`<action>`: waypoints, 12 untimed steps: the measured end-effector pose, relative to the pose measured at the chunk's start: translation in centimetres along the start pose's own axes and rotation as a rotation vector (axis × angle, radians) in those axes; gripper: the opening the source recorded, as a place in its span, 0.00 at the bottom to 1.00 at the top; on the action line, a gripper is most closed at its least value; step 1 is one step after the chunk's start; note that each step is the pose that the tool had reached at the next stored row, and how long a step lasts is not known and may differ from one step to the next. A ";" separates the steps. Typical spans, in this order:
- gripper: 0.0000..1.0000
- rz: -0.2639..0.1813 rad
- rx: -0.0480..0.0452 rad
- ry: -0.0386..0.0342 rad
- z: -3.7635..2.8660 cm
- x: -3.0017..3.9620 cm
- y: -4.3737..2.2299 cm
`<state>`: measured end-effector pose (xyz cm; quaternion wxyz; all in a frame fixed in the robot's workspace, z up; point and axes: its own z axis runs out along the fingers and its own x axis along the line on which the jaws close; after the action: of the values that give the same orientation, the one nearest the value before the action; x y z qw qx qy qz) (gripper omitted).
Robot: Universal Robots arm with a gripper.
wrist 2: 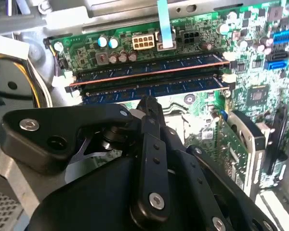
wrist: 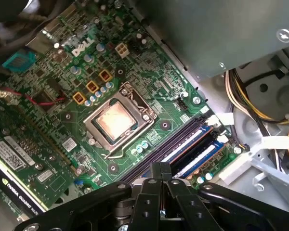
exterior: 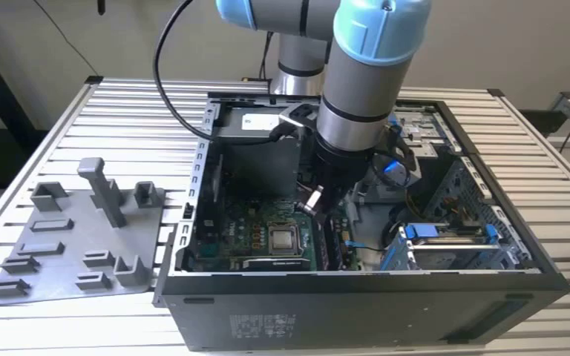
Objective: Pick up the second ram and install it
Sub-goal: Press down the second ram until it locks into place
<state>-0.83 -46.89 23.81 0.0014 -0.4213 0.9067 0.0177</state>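
My gripper (exterior: 315, 202) reaches down into the open computer case (exterior: 364, 289), over the memory slots beside the processor (exterior: 285, 239). In both wrist views its black fingers are pressed together, gripper tip (wrist 2: 148, 102) (wrist: 160, 167) meeting the upper edge of the second ram (wrist 2: 192, 86). That long dark stick with blue-labelled chips stands along a slot set back from the processor socket (wrist: 116, 119). Another ram stick (wrist 2: 183, 62) sits in the slot farthest from the socket, with a bare slot between them. White latches (wrist 2: 227, 78) show at the slot ends.
The grey fixture plate (exterior: 77, 245) with posts and slots lies on the slatted table at the exterior view's left. Inside the case a graphics card (wrist: 19, 168), yellow and black cables (wrist: 250, 96), a blue drive bracket (exterior: 444, 233) and the case walls crowd the gripper.
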 end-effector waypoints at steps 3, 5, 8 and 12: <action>0.11 -0.045 -0.0005 0.0011 0.04 0.01 0.01; 0.11 -0.076 -0.0011 0.0020 0.07 0.01 0.01; 0.11 -0.130 -0.0020 0.0038 0.10 0.02 0.02; 0.11 -0.201 -0.0028 0.0056 0.15 0.03 0.02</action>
<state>-0.86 -46.89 23.66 0.0001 -0.5103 0.8598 0.0175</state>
